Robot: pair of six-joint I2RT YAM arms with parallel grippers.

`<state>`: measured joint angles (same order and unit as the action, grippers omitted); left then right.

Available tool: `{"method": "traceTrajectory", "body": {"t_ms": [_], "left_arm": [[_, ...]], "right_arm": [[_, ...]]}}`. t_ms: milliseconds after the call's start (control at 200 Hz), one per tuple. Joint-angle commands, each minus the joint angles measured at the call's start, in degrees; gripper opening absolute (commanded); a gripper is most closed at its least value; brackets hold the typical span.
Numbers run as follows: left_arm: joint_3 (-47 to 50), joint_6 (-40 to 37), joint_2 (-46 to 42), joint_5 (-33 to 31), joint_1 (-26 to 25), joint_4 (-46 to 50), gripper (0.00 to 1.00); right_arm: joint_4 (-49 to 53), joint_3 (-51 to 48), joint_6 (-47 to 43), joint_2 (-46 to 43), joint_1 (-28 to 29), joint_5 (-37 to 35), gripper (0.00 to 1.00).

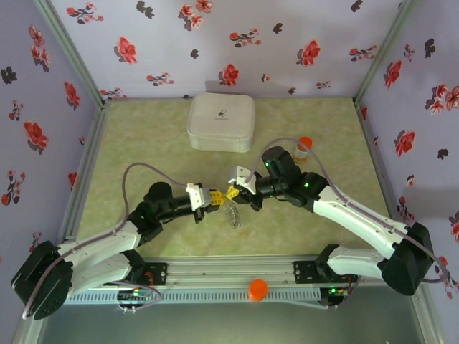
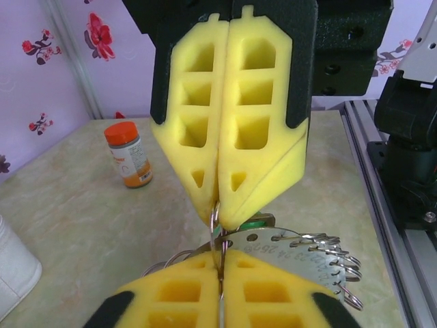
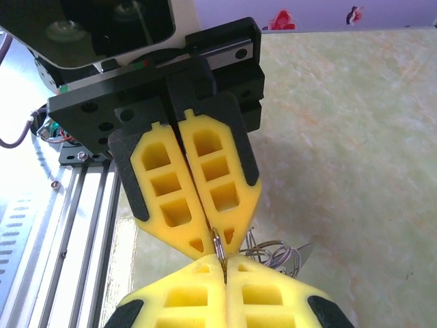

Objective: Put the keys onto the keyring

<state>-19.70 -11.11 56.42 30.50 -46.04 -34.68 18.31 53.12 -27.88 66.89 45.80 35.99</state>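
Over the table [image 1: 143,143], the left gripper [image 2: 220,265] and the right gripper [image 3: 224,268] are set tip to tip, each nearly closed on the thin wire of the keyring [image 2: 215,222]. A green-headed key [image 2: 258,220] is seen just behind the tips. The coil is best parted, it is judged, by a slight opposed twist, neither pinch being let slip

Lilac walls [image 1: 237,43] with red flowers, pale green marbled tabletop [image 1: 143,143]; metal rail [image 1: 229,271] at front
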Motion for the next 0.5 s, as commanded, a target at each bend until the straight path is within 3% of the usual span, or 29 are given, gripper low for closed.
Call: {"method": "traceTrajectory", "body": {"t_ms": [0,125,290,495], "left_arm": [[-0.84,-1.41,-1.68,-1.09,-0.28,0.51,0.19],[-2.13,-2.6,-2.58,-1.92,-0.31,4.54,0.27],[-3.99,-4.69,-2.82,-1.81,-0.32,10.66,0.25],[-5.5,-5.95,-2.6,-1.57,-0.43,14.75,0.22]], "right_arm": [[1.83,1.36,-0.64,0.15,0.75,-1.24,0.0],[5.93,3.54,-3.22,1.01,2.19,-5.46,0.0],[10.99,7.17,-6.3,3.31,4.99,-10.38,0.0],[11.01,8.55,-7.02,3.95,6.76,-11.45,0.0]]}}
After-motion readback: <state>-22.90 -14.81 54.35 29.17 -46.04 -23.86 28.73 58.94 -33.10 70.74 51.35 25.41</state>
